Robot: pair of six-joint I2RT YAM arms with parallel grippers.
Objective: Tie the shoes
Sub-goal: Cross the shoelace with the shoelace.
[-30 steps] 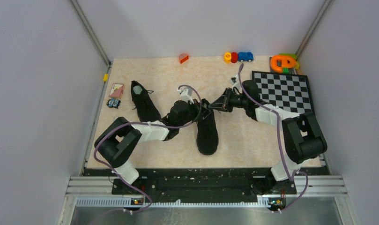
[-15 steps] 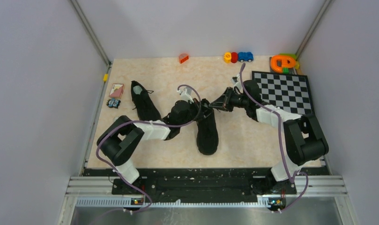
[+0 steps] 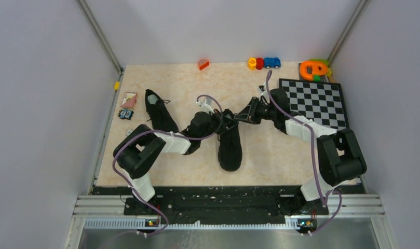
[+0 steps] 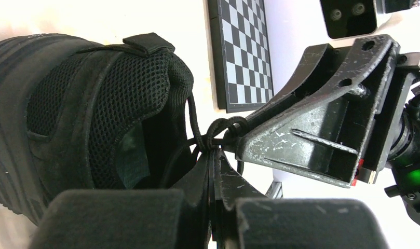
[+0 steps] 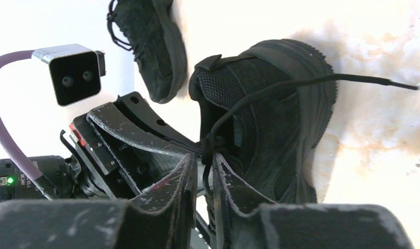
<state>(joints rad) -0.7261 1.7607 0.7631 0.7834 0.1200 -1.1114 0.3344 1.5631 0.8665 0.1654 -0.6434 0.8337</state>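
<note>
Two black shoes lie on the table. One shoe (image 3: pixel 158 115) lies at the left, and its laces trail loose. The other shoe (image 3: pixel 230 144) lies in the middle, where both grippers meet at its tongue. My left gripper (image 3: pixel 221 121) is shut on a black lace (image 4: pixel 216 136) just below a small knot of loops (image 4: pixel 228 126). My right gripper (image 3: pixel 238 118) comes in from the right. Its fingers (image 5: pixel 189 171) stand a narrow gap apart with the bunched lace (image 5: pixel 206 147) pinched at their tips. One lace end (image 5: pixel 374 80) lies loose across the shoe (image 5: pixel 280 129) onto the table.
A checkerboard (image 3: pixel 315 100) lies at the right. An orange and green toy (image 3: pixel 313 69), toy cars (image 3: pixel 263 63) and a small orange block (image 3: pixel 203 64) sit along the back edge. A card (image 3: pixel 129 99) and a small object (image 3: pixel 126 114) lie at the left edge.
Both arms have shifted their elbows a little to the right. The two grippers have stayed about as far apart over the middle shoe's tongue. The shoes have not moved.
</note>
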